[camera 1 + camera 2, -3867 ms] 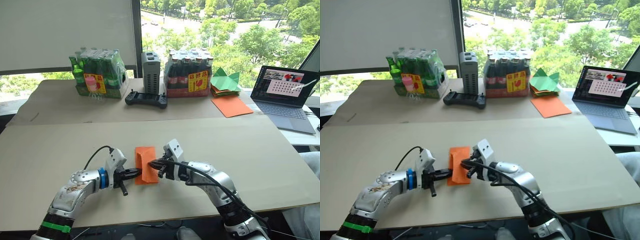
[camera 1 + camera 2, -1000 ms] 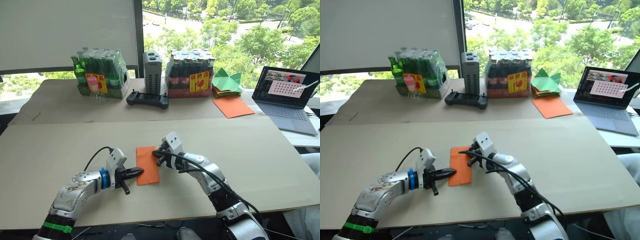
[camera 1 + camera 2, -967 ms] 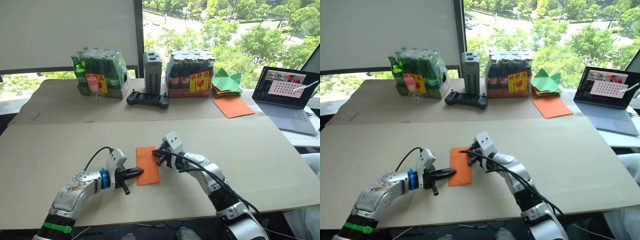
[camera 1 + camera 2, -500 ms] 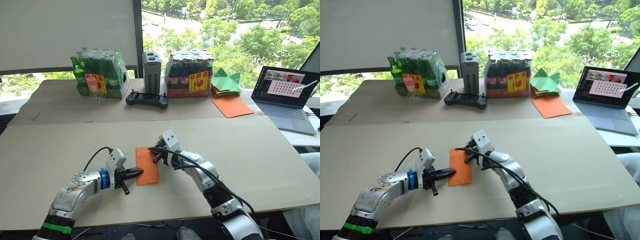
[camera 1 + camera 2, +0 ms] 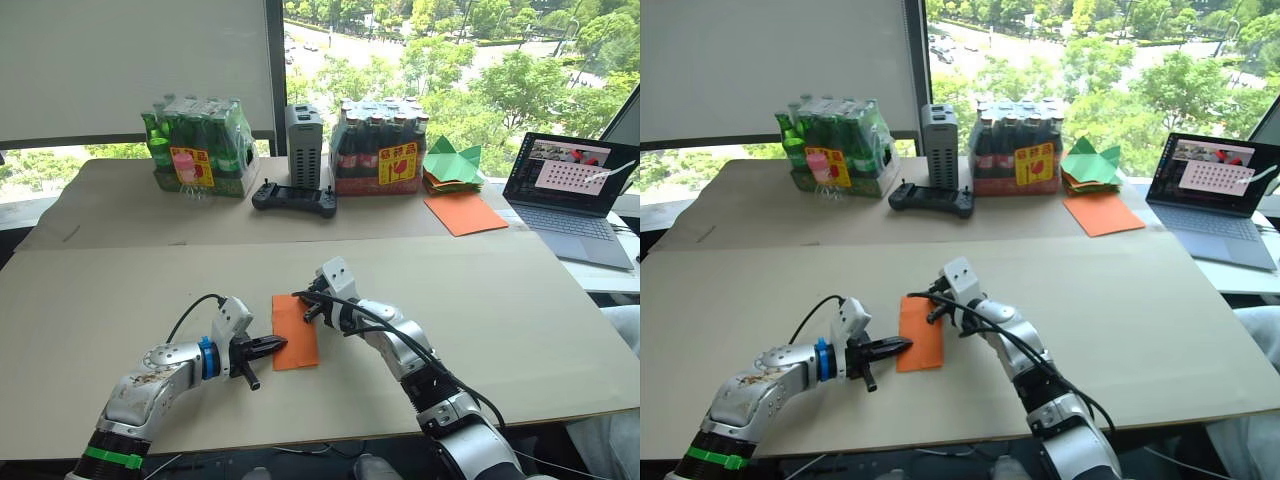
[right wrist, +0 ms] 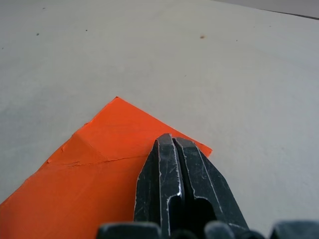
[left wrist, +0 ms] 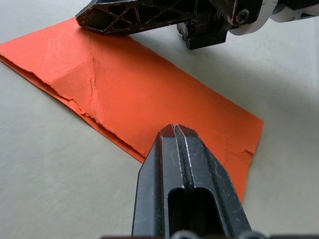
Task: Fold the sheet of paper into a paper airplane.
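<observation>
The sheet of paper is a bright orange, creased rectangle folded flat on the tan table, with ragged layered edges in the left wrist view. My left gripper is shut, and its tip rests on the sheet's near-left part. My right gripper is also shut, its tip pressing on the sheet's far edge near a corner. The other arm's shut fingers lie along that far edge. The paper airplane is out of view.
At the table's back stand a pack of green bottles, a grey box, a black controller and a pack of dark bottles. Green paper pieces, a smooth orange sheet and a laptop are at the right.
My right gripper has slid from the sheet's right side up and left to its far edge. The sheet now lies flatter. The left gripper has stayed put.
</observation>
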